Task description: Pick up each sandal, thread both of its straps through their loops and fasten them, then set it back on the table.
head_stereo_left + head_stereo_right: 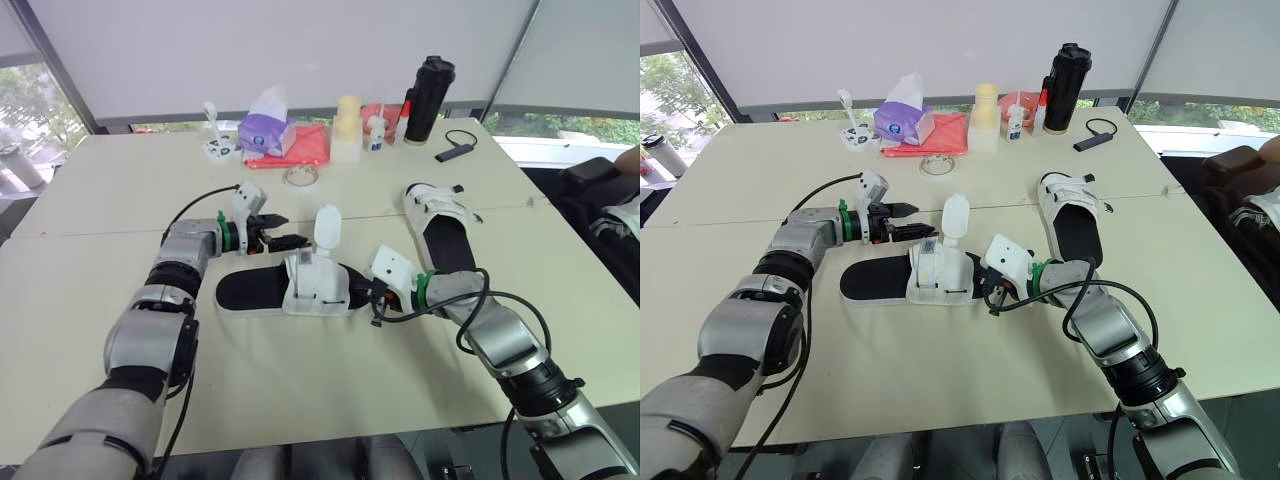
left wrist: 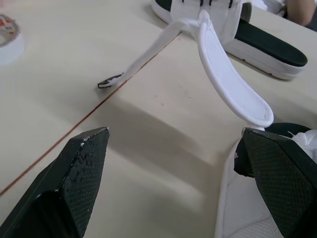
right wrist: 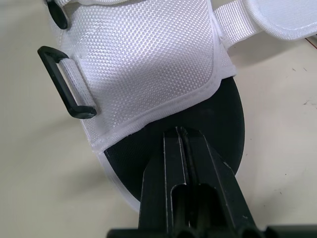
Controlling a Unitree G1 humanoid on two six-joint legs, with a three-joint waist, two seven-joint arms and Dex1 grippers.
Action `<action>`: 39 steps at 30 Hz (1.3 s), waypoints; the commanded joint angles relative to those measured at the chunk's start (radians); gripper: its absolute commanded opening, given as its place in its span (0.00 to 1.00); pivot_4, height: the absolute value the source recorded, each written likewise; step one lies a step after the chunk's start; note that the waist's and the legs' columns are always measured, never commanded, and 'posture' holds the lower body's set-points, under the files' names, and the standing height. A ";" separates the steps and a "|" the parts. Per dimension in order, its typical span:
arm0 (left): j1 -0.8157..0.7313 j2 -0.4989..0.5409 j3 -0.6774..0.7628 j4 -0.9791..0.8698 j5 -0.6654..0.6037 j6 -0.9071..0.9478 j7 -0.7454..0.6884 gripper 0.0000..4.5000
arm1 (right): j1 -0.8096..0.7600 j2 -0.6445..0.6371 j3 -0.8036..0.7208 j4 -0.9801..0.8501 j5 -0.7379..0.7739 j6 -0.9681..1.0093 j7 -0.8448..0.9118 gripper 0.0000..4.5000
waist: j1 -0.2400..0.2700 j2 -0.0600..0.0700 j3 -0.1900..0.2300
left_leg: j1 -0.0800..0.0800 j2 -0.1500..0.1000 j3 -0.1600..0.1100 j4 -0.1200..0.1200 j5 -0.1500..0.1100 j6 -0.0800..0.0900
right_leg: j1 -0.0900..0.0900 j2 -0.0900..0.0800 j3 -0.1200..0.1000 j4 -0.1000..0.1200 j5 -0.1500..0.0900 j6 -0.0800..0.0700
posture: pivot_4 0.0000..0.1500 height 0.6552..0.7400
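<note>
Two sandals lie on the table [image 1: 100, 200]. Neither is lifted.

Near sandal [image 1: 262, 292]: centre of table, one wide strap [image 1: 327, 228] standing upright and unthreaded, black loop [image 3: 67, 82] empty.

Far sandal [image 1: 440, 225]: further back on the right. Whether its straps are fastened, I cannot tell.

Left gripper [image 1: 288, 231]: fingers spread wide, holding nothing, just beside the near sandal's far edge.

Right gripper [image 1: 372, 292]: fingers pressed together, tips at the near sandal's end over the black footbed.

Judgement: task early. Threading and fastening remain for the near sandal at least.
</note>
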 commanded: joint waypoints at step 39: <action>-0.153 -0.196 0.234 0.091 -0.159 0.328 -0.058 0.99 | 0.009 0.012 0.011 -0.044 -0.001 0.017 -0.021 0.00 | 0.001 0.000 0.000 | 0.000 0.000 0.000 0.000 0.000 0.000 | 0.000 0.000 0.000 0.000 0.000 0.001 | 1.00 1.00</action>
